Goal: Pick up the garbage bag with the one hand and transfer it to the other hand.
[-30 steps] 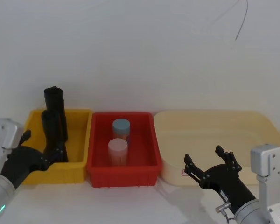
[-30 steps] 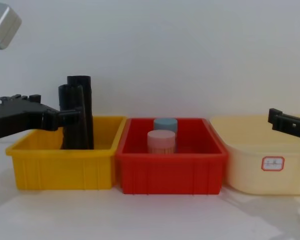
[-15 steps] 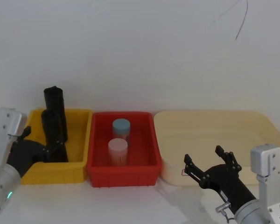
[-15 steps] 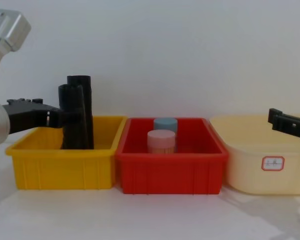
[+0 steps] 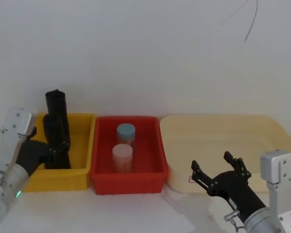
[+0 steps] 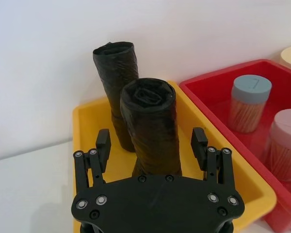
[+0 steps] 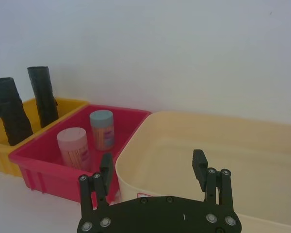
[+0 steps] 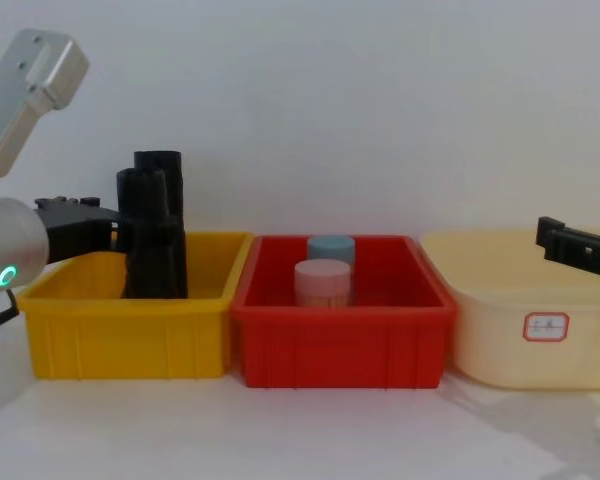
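Three containers stand in a row by the wall. In the yellow bin [image 5: 82,170] on the left, the garbage bag [image 6: 148,111] stands upright as a black roll, with a second black tube [image 6: 115,63] just behind it. The left gripper [image 6: 151,141] reaches into this bin, its fingers spread on either side of the roll with a gap at each side. The red bin [image 5: 128,183] in the middle holds a blue-lidded jar [image 5: 126,132] and, in front of it, a pink-lidded jar [image 5: 122,155]. The right gripper [image 5: 211,161] hovers at the near edge of the cream tub [image 5: 218,126], fingers wide apart.

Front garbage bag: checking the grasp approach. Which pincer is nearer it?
Left. Left pincer straddles the bag in the yellow bin; right pincer hovers far off, before the cream tub.
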You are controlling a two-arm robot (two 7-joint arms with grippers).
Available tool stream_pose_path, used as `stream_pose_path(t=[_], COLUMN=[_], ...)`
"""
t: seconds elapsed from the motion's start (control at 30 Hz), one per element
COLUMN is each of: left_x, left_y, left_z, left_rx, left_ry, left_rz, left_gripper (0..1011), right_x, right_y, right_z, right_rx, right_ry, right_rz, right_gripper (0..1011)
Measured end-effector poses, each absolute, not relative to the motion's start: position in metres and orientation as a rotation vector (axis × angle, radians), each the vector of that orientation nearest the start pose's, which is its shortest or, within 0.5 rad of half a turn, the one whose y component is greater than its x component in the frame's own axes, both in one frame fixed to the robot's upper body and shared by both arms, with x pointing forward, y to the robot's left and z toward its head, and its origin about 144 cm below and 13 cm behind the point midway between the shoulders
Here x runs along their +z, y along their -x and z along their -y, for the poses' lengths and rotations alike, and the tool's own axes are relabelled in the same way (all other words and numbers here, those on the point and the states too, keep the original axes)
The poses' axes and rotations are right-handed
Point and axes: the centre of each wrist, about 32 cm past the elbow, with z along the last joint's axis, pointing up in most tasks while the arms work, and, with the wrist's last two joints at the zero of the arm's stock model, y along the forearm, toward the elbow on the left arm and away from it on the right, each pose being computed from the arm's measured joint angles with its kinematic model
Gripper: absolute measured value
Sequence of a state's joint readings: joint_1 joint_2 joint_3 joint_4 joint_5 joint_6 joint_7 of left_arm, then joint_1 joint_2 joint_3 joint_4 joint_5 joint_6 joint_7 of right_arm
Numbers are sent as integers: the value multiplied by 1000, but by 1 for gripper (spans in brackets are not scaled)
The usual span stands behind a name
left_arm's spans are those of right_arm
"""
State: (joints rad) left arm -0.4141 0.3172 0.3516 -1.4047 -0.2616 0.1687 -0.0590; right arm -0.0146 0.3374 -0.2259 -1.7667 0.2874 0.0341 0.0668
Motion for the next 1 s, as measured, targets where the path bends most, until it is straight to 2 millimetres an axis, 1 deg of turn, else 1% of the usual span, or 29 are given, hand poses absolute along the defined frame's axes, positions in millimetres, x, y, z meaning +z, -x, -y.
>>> stream_pose_path(t=[0.33, 0.57, 0.67, 0.73, 0.77, 0.87, 0.93, 1.0], left_x=[1224, 1225, 1225, 1225, 1225, 1226, 1226, 1226], left_y=[-574, -583, -585, -586, -587, -589, -589, -590], left_z=[-225, -221, -220, -219, -219, -218, -217, -217], left_rx=[1264, 1263, 1262, 1262, 1262, 1261, 1261, 1260], left_ry=[-135, -130, -128, -127, -127, -127, -126, -126], left_rz=[132, 145, 148, 151, 151, 153, 155, 156], left_gripper=[1001, 996, 938, 867, 867, 798, 727, 687], right_x=[1189, 1189, 1189, 1189, 1189, 1189, 1189, 1189], right_y=[-443, -443, -443, -443, -443, -443, -443, -443], right_z=[237, 237, 237, 237, 237, 237, 237, 237], right_rx=[-1230, -1229, -1229, -1229, -1229, -1229, -1229, -1229], right_ry=[-26, -26, -26, -26, -26, -26, -26, -26], right_rz=[75, 75, 75, 75, 75, 75, 75, 75], right_gripper=[999, 1000, 999, 1000, 1000, 999, 1000, 1000])
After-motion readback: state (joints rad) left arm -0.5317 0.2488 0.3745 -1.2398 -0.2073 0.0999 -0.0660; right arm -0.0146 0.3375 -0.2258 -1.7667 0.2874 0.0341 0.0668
